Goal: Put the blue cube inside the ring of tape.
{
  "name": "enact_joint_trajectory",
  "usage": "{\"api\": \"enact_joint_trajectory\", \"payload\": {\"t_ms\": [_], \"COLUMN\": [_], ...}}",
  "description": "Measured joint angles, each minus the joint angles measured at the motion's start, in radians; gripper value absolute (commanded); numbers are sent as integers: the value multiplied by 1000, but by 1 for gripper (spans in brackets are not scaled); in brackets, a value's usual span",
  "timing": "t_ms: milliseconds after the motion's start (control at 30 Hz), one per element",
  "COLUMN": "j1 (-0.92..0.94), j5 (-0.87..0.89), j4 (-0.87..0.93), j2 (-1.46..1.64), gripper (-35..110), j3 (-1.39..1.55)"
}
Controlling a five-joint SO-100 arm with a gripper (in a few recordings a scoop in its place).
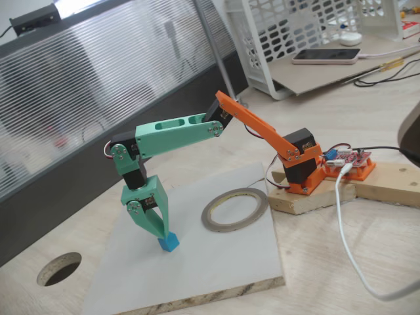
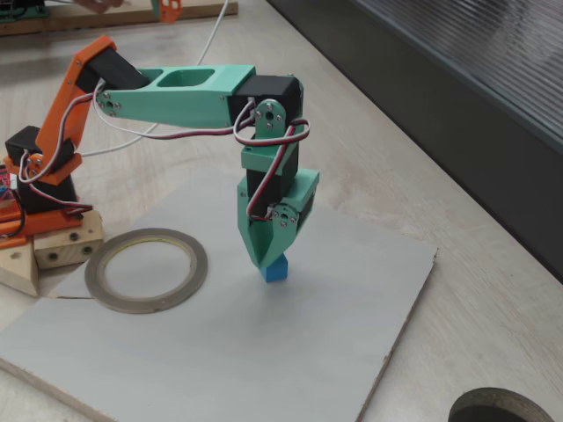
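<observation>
A: Blue cube (image 1: 168, 243) first – tiny, bright sky-blue, sits low-centre-left in a fixed view, on the pale board (image 1: 216, 275), green gripper (image 1: 164, 235) tips right on top of it.

B: Got hold of it?

A: Doesn't look like it. Jaws nearly closed, tips at the cube's top; it isn't between them. Can't tell if it's lifted or resting on the board – bottom looks v. close to the surface in both fixed views.

B: Risks?

A: No grip now, tips just at the top. I'd guess the cube could pop out or twist during the carry, esp. w/ smooth plastic. If it drops it may bounce off the board edge, low in frame.

B: And the target?

A: Ring of tape (image 1: 235, 209), centre of frame, further back, flat on the board, grey-brown w/ pale yellowish inner edge, wide opening. Well apart from the cube. Other risk: a low swing clips the ring's rim and shoves it toward the wooden base block (image 1: 308, 197) behind, centre-right.

B: So lift clear first.

A: Prob. yes.
</observation>
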Motion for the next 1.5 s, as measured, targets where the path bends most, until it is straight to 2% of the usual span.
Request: {"api": "enact_joint_trajectory", "payload": {"t_ms": [733, 833, 1200, 1333, 1500], "j1": [0, 0, 0, 0, 0], "j5": [8, 8, 8, 8, 8], "j4": [-6, -2, 2, 2, 2], "j2": [0, 0, 0, 0, 0], "gripper": [5, 13, 60, 65, 65], "j3": [-6, -6, -6, -6, -6]}}
